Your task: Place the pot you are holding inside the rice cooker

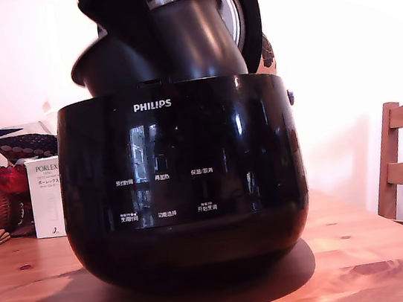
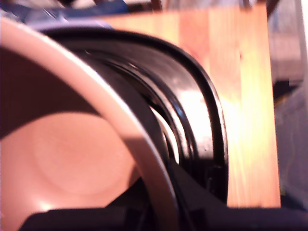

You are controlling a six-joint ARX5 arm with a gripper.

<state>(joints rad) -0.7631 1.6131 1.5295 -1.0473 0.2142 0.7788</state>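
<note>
The dark matte pot (image 1: 194, 43) hangs tilted above the open glossy black PHILIPS rice cooker (image 1: 183, 183), its rounded bottom toward five o'clock, flared rim toward eleven o'clock near the raised lid.

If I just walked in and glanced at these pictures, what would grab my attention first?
A big glossy black rice cooker marked PHILIPS fills the middle of the exterior view, standing on a wooden table. Above its open top a dark grey pot hangs tilted, its lower part dipping behind the cooker's rim, with the raised lid behind it. In the wrist view the pot's pale, smooth inside looms close beside the cooker's shiny black rim.
</note>
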